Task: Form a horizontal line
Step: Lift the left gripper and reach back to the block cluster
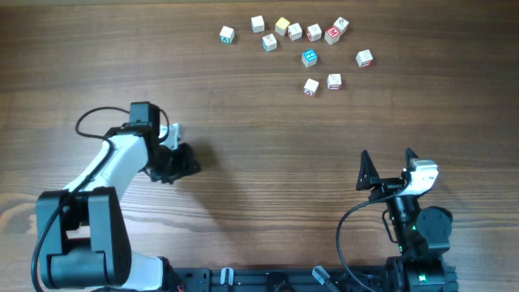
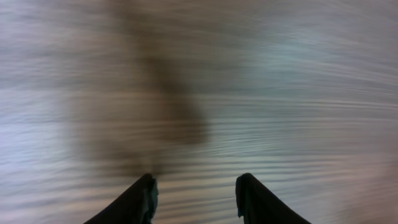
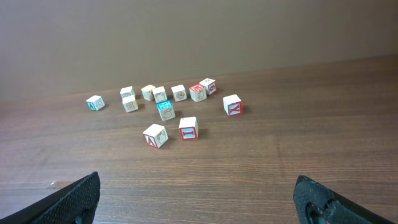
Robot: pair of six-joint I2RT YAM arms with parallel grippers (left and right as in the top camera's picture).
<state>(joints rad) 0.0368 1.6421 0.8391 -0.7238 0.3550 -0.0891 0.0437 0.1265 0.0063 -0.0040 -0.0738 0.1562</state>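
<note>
Well ahead of the right gripper [image 3: 196,180], fingers gaping wide, the line [image 3: 179,93] is lying; the left gripper [image 2: 196,180] is gaping partway.

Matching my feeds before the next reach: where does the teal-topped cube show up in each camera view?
Overhead: teal-topped cube is upper right of centre, near the top edge.
Left wrist: not in it; only the blurred table shows.
Right wrist: teal-topped cube is left of centre, at mid-height.
Shared landmark: the lone red-lettered cube sits apart to its right in both views.
</note>
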